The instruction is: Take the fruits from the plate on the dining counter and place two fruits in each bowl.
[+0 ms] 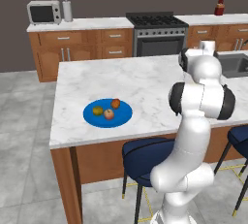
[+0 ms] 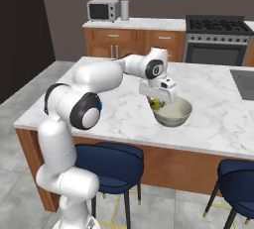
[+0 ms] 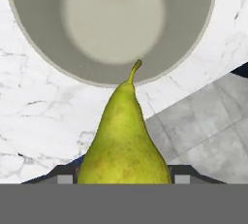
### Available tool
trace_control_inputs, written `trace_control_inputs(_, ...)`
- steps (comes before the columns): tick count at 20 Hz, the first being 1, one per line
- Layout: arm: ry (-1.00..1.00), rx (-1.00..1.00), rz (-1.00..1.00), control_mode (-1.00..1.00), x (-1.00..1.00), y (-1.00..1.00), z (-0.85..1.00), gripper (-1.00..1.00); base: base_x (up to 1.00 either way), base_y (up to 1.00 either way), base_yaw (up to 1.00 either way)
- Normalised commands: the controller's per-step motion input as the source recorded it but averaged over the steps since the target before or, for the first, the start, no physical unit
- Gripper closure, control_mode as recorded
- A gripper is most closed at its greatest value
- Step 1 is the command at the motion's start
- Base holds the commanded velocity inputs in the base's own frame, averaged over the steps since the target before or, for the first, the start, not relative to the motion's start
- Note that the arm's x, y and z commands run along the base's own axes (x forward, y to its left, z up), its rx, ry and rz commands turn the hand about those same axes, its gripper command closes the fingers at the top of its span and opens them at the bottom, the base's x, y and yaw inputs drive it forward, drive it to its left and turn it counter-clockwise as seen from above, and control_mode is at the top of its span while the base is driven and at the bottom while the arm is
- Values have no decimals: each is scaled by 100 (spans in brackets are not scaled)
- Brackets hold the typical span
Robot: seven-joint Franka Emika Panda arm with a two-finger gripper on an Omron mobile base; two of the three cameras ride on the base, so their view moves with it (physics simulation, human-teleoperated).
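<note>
On the left of the dining counter (image 1: 145, 80), the blue plate (image 1: 92, 116) carries three fruits: an olive-yellow one (image 1: 98, 111), a pinkish-red one (image 1: 109, 114) and an orange one (image 1: 116, 103), close together but apart. A dark blue stool (image 1: 145, 152) stands below the counter edge, near the plate. Further right, the gripper (image 2: 157, 105) is clamped on the yellow-green pear (image 3: 124, 140) (stem pointing towards the bowl), held just over the near rim of the cream-grey bowl (image 2: 179, 116). In the hand view the bowl's inside looks bare. Behind the counter stand a microwave (image 1: 44, 11) and a stove; a sink (image 1: 233, 64) is set into the counter itself at far right.
</note>
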Motion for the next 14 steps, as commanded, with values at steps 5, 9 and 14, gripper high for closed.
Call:
trace_control_inputs(5, -17, 0, 7, -100, 45, -27, -6, 100, 0, 0, 0)
trace_control_inputs(9, -21, 0, 7, -100, 34, -7, -29, 100, 0, 0, 0)
trace_control_inputs(14, -12, 0, 2, -100, 23, -19, -59, 100, 0, 0, 0)
